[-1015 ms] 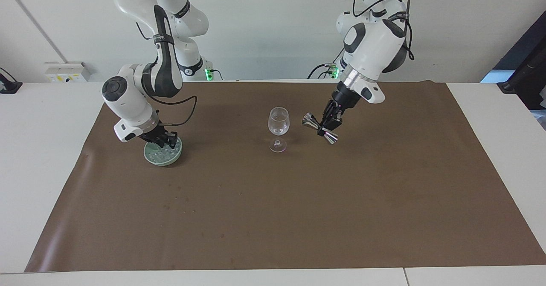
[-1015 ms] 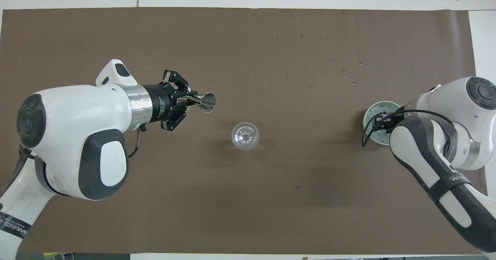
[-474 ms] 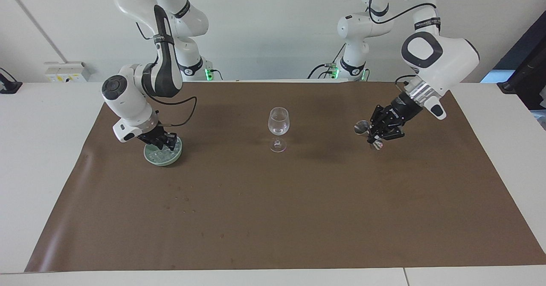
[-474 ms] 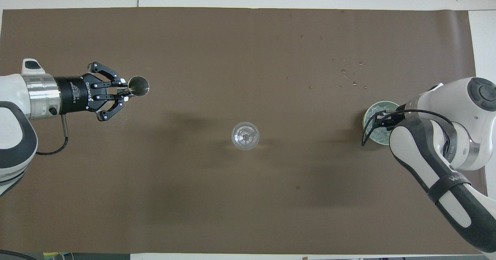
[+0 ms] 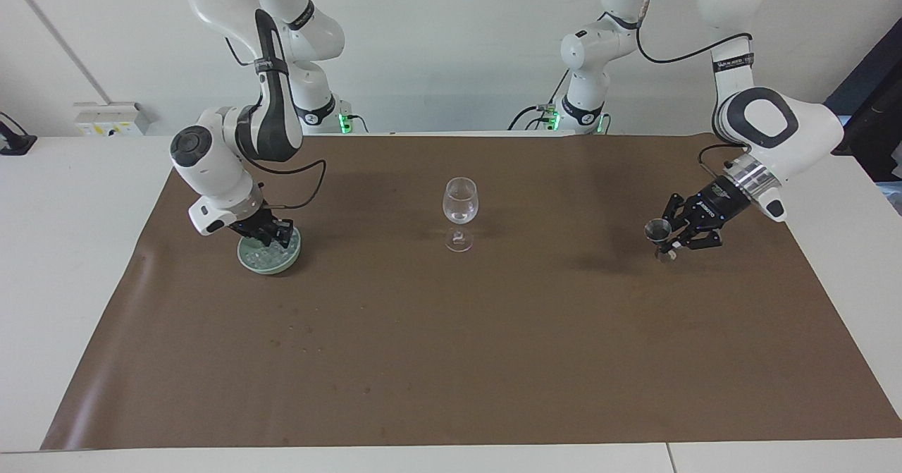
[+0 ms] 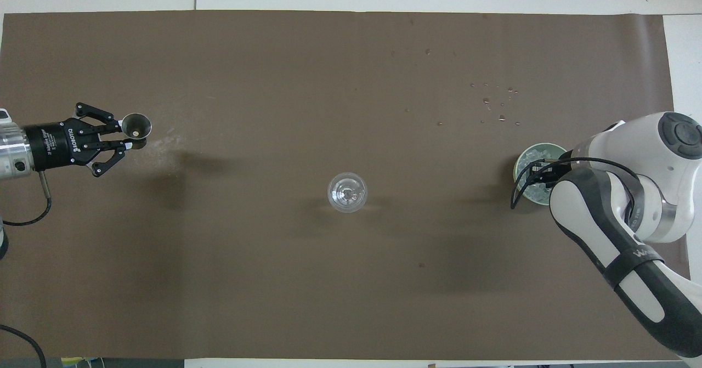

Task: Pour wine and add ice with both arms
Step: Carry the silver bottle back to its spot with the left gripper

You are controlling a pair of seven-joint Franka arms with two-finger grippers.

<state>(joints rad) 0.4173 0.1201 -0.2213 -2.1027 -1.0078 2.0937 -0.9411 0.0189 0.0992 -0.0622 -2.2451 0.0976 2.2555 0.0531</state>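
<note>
The left gripper (image 5: pixel 668 241) pinches an upright jigger (image 5: pixel 659 236) above the mat (image 5: pixel 493 360). The right gripper (image 5: pixel 271 237) is in the ice (image 5: pixel 264 253) dish (image 5: pixel 248 260).

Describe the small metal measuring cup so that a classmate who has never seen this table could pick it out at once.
Start at the brown mat and go from the wine glass at its middle toward the left arm's end. There the left gripper is shut on the metal measuring cup, upright, well above the mat. It is the only shiny metal thing; the glass is clear, and the green dish of ice is at the right arm's end.
</note>
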